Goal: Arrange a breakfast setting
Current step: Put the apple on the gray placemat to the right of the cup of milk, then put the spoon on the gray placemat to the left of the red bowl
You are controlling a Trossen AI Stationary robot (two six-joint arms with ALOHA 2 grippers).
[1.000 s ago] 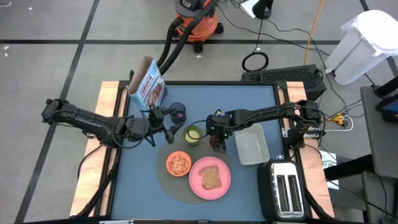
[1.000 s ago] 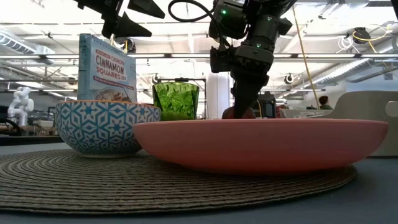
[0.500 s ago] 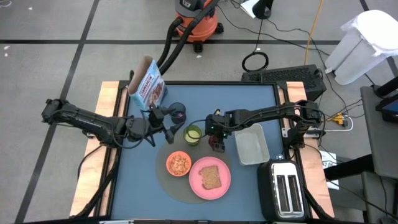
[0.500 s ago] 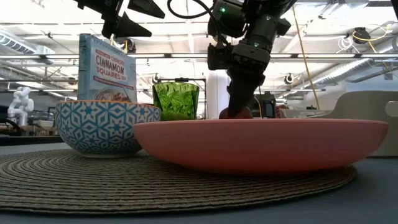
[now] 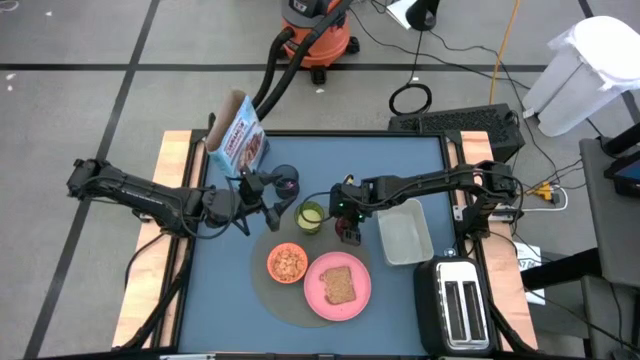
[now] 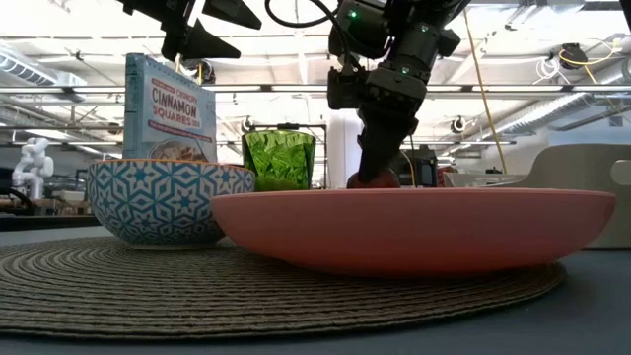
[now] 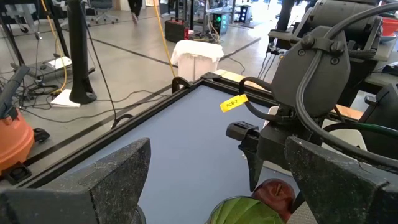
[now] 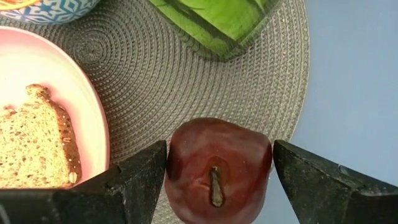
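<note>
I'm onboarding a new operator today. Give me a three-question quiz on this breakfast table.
1. True or false: the toast slice lies on the pink plate.
2. What sits between the right gripper fingers? A) purple spoon B) dark red fruit C) green cup
3. Fill in: the small orange bowl rests on the round grey ____.

Key: 1 true; 2 B; 3 mat.

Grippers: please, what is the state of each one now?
Left end effector: open, holding nothing.
Right end effector: fingers either side of the dark red fruit; contact cannot be told.
</note>
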